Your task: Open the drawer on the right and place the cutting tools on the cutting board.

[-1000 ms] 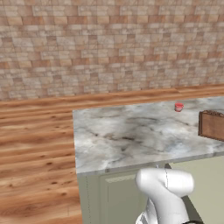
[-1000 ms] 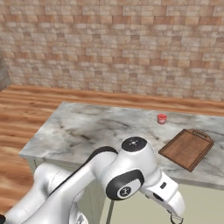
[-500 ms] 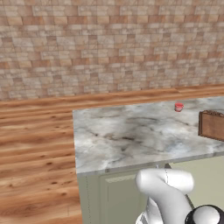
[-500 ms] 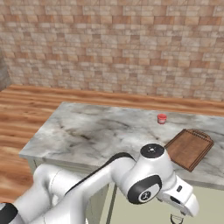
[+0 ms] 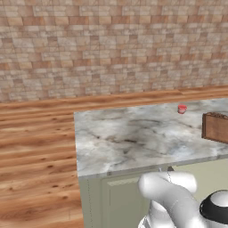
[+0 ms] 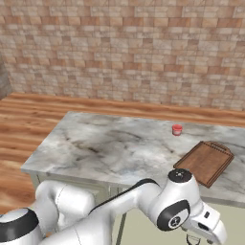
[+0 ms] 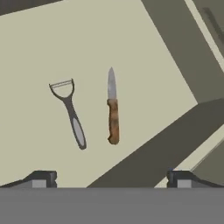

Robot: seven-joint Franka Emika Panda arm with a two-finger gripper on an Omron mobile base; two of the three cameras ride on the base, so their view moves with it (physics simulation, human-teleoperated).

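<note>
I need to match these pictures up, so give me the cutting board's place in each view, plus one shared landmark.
Left base view: the cutting board sits at the right edge, cut off by the frame.
Right base view: lower right on the counter, partly hidden by the robot arm.
Hand view: not in it.
Shared landmark: the small red cup, beyond the board toward the wall.

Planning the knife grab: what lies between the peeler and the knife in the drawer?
Nothing: in the hand view, bare beige drawer floor separates the peeler and the knife, which lie side by side, apart.
</note>
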